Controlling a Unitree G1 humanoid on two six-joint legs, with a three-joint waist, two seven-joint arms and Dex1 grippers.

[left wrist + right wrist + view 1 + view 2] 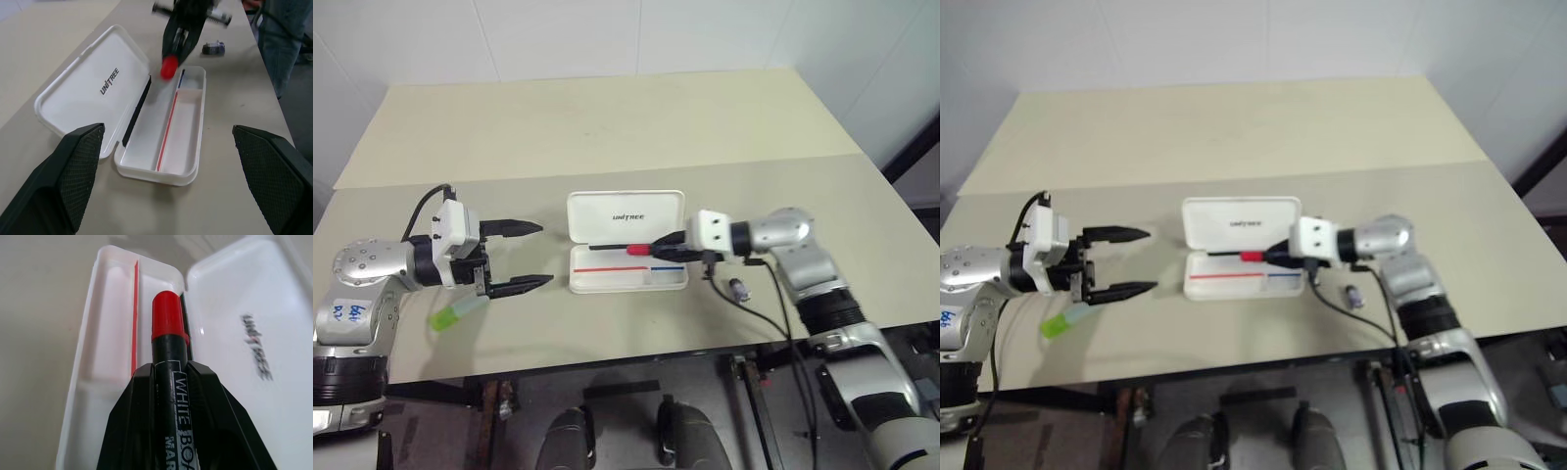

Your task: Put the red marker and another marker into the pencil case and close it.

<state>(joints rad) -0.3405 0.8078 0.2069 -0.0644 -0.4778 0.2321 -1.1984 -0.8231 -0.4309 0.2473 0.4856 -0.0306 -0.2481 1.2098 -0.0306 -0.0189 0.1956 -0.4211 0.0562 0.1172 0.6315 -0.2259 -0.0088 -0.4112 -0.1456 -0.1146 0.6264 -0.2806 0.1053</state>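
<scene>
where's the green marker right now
In the left eye view the green marker lies on the table near its front edge, on the robot's left, just below the open left gripper.

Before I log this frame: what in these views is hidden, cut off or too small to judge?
- Pale green translucent marker: head views, partly under the open left gripper.
- Red-and-black whiteboard marker: right wrist view, rear end hidden inside the shut right gripper.
- Small dark stub: too small to identify.
- White plastic hinged pencil case: right wrist view crops it.

Left tool [521,257] agape – right tool [668,249] clamped
</scene>
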